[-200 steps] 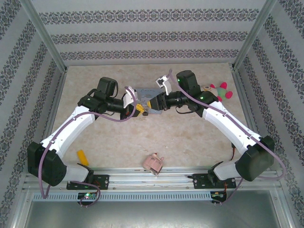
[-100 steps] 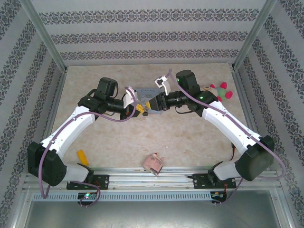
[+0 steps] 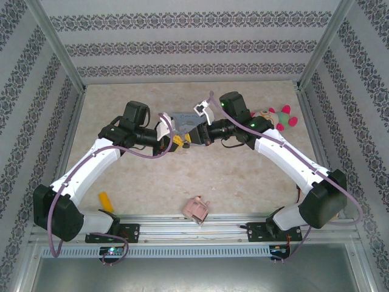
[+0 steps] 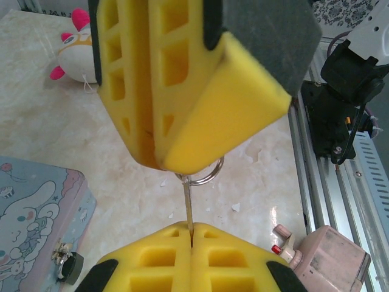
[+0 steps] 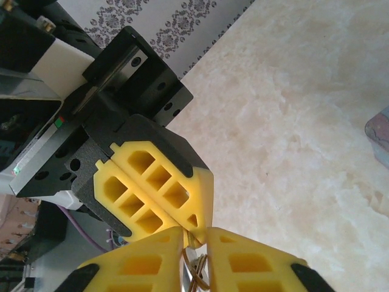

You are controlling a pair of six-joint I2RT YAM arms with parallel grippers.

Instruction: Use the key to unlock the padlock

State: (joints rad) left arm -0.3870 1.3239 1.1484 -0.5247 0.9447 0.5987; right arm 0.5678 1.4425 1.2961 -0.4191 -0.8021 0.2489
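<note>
Both grippers are at the key (image 4: 188, 204) in mid-air: left gripper (image 4: 191, 234) closed on its thin shaft, right gripper (image 4: 158, 159) still closing at the ring (image 4: 205, 176). The padlock (image 4: 65, 267) sits on the tin (image 4: 30, 207). Uneven pulling could bend or drop the key.

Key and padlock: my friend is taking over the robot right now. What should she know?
Left gripper: shut on the thin end of the key.
Right gripper: still closing on the key's ring end, so only the left holds it up for now.
Padlock: at the edge of the blue tin, apart from the key, with no gripper on it.
Done: the key is picked up.
Left: probably one gripper lets go, then the key goes to the padlock, in and turned.
</note>
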